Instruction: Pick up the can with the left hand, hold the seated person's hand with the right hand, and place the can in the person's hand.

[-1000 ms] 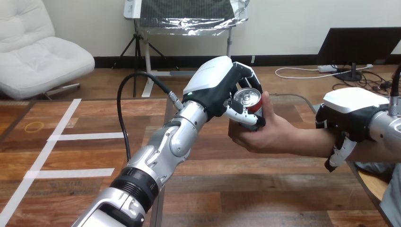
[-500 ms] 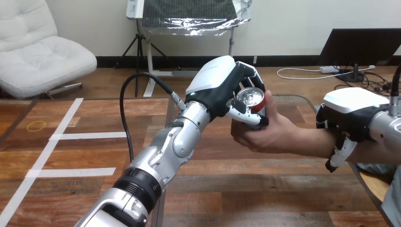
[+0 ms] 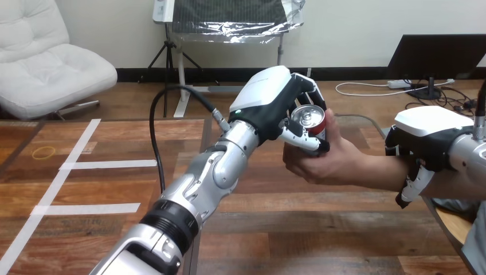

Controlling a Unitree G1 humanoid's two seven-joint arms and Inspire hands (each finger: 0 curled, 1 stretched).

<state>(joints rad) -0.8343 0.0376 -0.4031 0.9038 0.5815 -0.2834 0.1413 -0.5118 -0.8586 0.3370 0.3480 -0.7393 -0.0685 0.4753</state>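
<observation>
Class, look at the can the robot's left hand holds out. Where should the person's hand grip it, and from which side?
Round its red side wall, from below and the view's right. The left hand wraps the can from the left and above, thumb across the near side, so the bare wall faces the person's hand, cupped beneath it.

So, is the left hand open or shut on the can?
Shut: fingers and thumb of the left hand curl round the can, above the person's hand.
</observation>
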